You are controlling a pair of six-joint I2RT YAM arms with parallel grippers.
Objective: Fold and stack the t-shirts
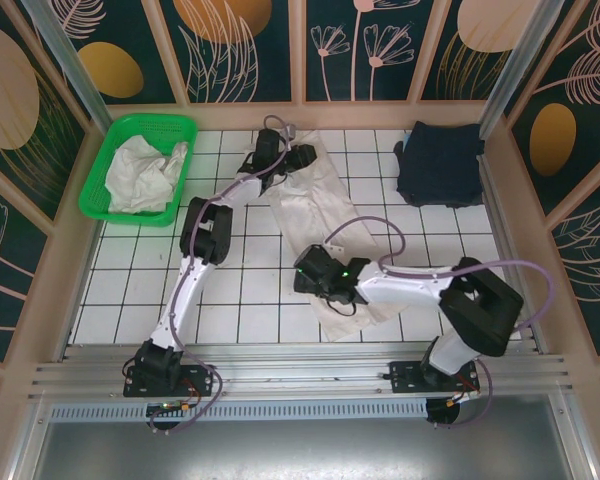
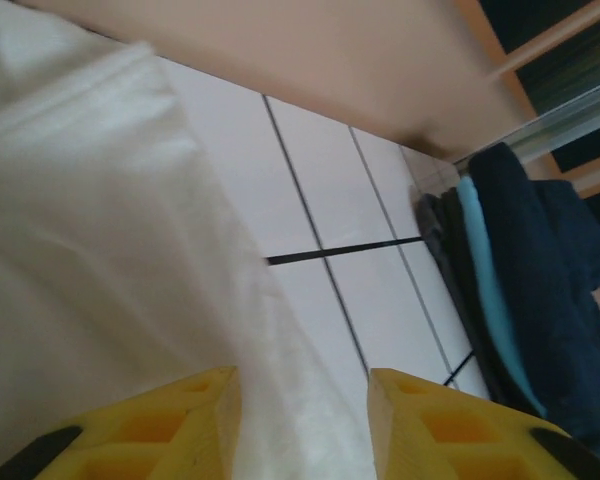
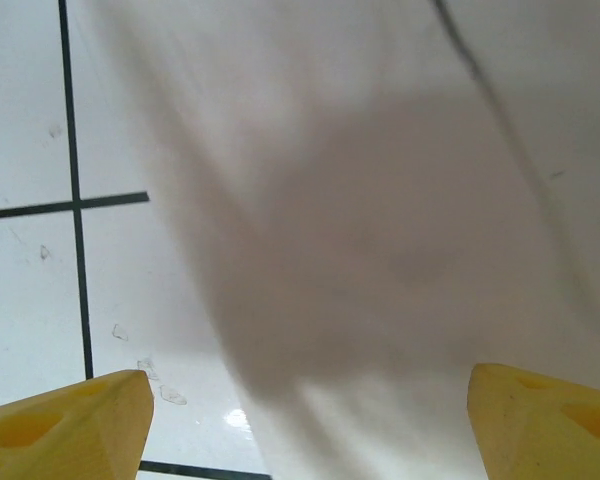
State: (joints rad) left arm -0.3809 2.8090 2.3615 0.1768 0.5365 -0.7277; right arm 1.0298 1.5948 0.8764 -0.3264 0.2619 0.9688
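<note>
1 off-white t-shirt (image 1: 325, 205) (image 2: 100, 250) (image 3: 380, 250) lies flat on the tiled surface (image 1: 130, 270) as a long, narrow, lightly wrinkled strip. It runs diagonally from 12 o'clock down toward 5 o'clock. A crumpled off-white t-shirt (image 1: 145, 175) is bunched inside the green basket (image 1: 155, 118) at 10 o'clock. The dark navy t-shirt (image 1: 440, 165) (image 2: 540, 280) rests folded at 2 o'clock, on a pile showing light-blue and grey edges.

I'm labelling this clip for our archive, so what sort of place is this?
Most likely a robot test booth, not a home: a white tiled table walled in by wooden-framed panels printed with leaves, an aluminium rail carrying the left arm and right arm, and a green basket of t-shirts.
</note>
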